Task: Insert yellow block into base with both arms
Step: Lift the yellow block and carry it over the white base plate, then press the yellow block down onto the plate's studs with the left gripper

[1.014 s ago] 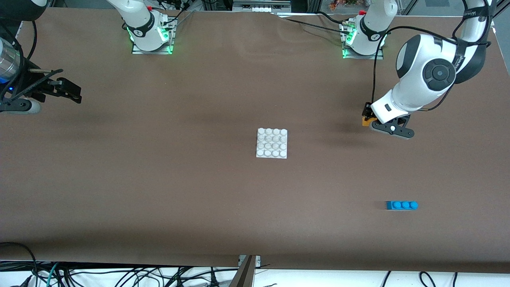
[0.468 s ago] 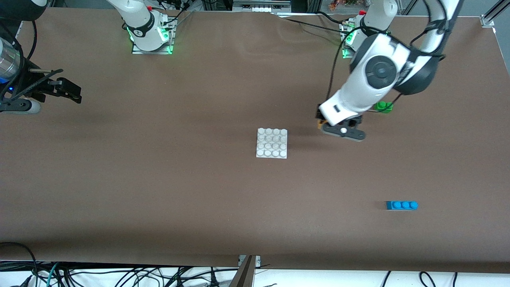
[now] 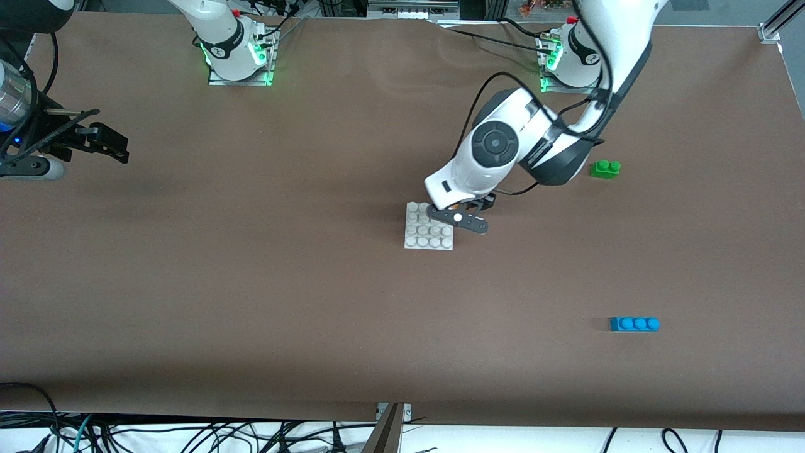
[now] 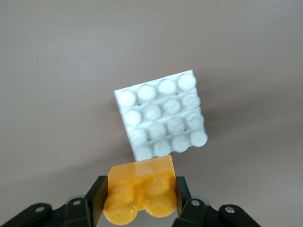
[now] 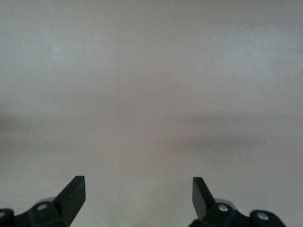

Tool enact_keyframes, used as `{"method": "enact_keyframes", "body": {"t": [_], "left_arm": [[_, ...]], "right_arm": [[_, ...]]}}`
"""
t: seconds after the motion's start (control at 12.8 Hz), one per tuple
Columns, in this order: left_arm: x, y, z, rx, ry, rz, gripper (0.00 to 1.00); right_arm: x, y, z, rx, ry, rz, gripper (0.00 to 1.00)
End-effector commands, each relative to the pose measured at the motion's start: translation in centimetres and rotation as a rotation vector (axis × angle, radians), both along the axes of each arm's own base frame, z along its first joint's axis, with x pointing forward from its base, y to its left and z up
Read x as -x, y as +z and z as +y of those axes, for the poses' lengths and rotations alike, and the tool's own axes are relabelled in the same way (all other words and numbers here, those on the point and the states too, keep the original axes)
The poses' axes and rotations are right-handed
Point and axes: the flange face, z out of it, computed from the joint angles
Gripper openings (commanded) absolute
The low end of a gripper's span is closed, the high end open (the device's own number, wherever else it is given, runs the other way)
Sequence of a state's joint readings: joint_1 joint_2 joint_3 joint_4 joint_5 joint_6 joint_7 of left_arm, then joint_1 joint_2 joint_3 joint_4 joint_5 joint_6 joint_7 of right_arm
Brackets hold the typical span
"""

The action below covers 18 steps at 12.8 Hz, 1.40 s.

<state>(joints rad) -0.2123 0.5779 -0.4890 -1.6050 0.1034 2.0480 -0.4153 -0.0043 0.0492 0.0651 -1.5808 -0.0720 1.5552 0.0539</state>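
The left claw is pinching the yellow block by its two short ends, studs facing the wrist camera, and it hangs over the edge of the base that lies toward the left arm's end of the counter. The base, a white square plate with a four-by-four field of studs, rests flat on the counter and nothing holds it. The block looks like a small, hard, light plastic brick: stiff enough to take a firm squeeze, smooth enough to twist between the pads if pushed off-centre, so the grip across its ends with the underside left free seems the right one. The plate is probably light too and may slide or tip under a press near its rim, so it likely wants steadying at a bare edge. The right claw, its fingers spread wide and holding nothing, waits over the counter well away from the base at the right arm's end. A green two-stud brick and a blue three-stud brick lie well apart from the base, toward the left arm's end.
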Motion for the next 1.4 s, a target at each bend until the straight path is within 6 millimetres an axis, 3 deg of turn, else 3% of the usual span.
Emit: {"method": "enact_keyframes", "body": {"t": [0.0,0.23,0.39,1.33], "left_arm": [[-0.8,-2.0,-2.6,0.018,0.041,-0.052,0.54],[0.4,-5.4,-4.5,-0.047,0.068,-0.095,0.54],[0.9,-6.1,-5.3,-0.045,0.058,-0.107,0.53],[0.9,-8.4,-5.0,-0.081,0.058,-0.118,0.53]], "right_arm": [[-0.2,0.3,-0.3,-0.004,0.005,0.008,1.0],[-0.2,0.3,-0.3,-0.004,0.005,0.008,1.0],[-0.2,0.3,-0.3,-0.004,0.005,0.008,1.0],[-0.2,0.3,-0.1,-0.004,0.007,0.007,1.0]]}}
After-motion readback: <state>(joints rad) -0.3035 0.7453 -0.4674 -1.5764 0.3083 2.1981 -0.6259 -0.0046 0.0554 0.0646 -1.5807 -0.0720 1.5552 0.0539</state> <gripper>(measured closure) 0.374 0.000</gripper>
